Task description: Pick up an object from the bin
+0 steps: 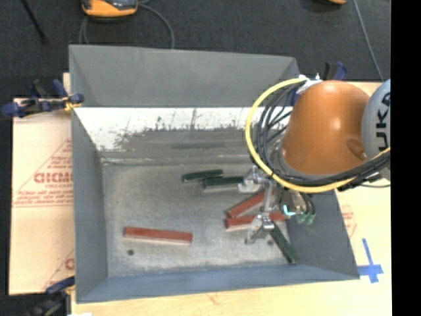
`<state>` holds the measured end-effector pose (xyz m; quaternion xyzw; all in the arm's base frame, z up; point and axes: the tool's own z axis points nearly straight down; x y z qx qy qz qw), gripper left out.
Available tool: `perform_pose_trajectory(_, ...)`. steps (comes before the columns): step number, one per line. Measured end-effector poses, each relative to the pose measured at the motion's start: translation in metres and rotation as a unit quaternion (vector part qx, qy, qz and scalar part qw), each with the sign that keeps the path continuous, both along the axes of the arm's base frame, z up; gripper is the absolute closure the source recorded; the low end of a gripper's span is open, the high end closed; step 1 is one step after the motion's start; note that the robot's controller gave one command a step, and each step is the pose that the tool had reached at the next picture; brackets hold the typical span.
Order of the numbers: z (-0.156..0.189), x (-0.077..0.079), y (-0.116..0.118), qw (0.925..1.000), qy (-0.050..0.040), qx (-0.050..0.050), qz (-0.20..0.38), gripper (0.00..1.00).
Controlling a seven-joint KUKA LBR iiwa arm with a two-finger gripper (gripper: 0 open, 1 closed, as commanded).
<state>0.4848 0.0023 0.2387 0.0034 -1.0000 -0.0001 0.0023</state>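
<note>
A long red bar (158, 236) lies toward the near-left corner of the bin (87, 203), well apart from the arm. A dark green stick (284, 247) slants by the near-right corner. The gripper (256, 203) has its fingers spread, with two red blocks (242, 209) lying between them near the right wall. Two dark green bars (207, 178) lie farther back.

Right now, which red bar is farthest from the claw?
The lone red bar at the lower left; the other red pieces lie right by the gripper.
</note>
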Motion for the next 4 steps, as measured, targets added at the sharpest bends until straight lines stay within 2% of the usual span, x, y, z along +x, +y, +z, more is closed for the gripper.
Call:
perform_pose_trajectory(1,0.004,0.001,0.0,1.0,-0.004,0.0,0.0,0.0)
perform_pose_trajectory(2,-0.052,0.029,-0.025,0.9993,-0.0068,-0.001,0.038,0.0)
perform_pose_trajectory(3,-0.135,0.057,-0.059,0.9995,-0.0067,0.0,-0.031,0.0)
perform_pose_trajectory(4,-0.162,0.072,-0.07,0.9991,-0.0057,-0.001,0.041,0.0)
